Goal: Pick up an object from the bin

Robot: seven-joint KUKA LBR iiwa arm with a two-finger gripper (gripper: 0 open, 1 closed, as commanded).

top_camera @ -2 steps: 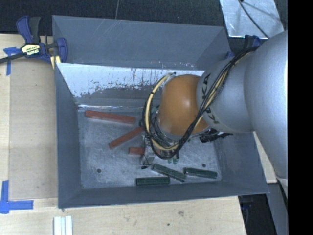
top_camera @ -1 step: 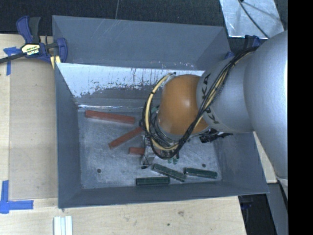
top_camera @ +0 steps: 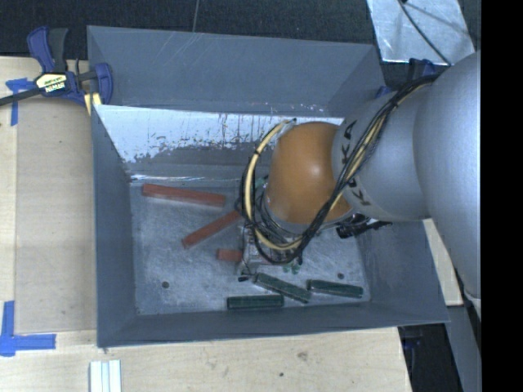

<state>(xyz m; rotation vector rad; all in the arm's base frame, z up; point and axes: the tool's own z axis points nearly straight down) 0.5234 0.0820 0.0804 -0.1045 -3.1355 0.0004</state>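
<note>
My gripper (top_camera: 248, 258) hangs low over the bin floor, just right of centre, mostly hidden under the arm's orange cover and cables. A short red-brown piece (top_camera: 229, 255) lies right at its left side. Just below it a dark green bar (top_camera: 283, 287) lies tilted on the floor, one end close to the gripper. Whether the gripper touches either one I cannot tell. A slanted red-brown bar (top_camera: 210, 229) lies a little to the upper left.
A longer red-brown bar (top_camera: 183, 193) lies near the back left of the floor. Two more dark green bars rest by the front wall, one at the middle (top_camera: 255, 302) and one to the right (top_camera: 335, 288). The arm covers the bin's right side.
</note>
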